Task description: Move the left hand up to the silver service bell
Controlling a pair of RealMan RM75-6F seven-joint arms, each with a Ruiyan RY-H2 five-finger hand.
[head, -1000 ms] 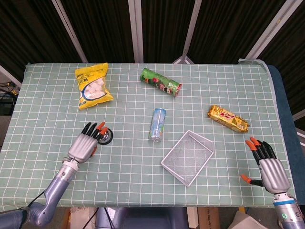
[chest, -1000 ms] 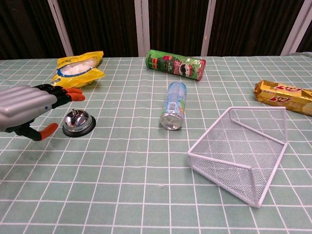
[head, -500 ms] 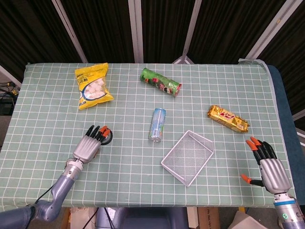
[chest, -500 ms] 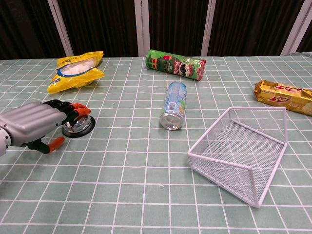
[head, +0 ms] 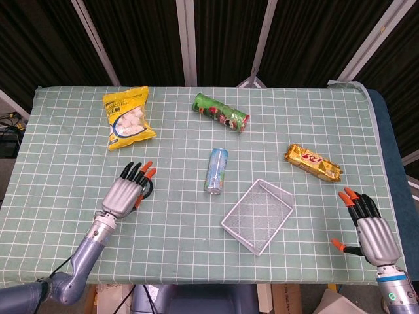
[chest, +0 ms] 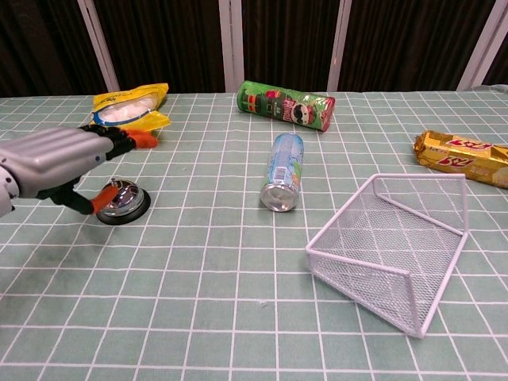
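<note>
The left hand [chest: 59, 159], fingers spread and holding nothing, is poised over the silver service bell [chest: 125, 202]. If lowered carelessly, the bell could be struck or pushed across the desk [chest: 238, 317].

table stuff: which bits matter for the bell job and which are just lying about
In the job:
bell
left hand, fingers above the bell

Lying about:
yellow bag
green tube
can
gold packet
wire basket
right hand, idle

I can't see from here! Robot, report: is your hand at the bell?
Left hand open, over the silver bell. Right hand open, idle at table edge. Nothing in the way.
</note>
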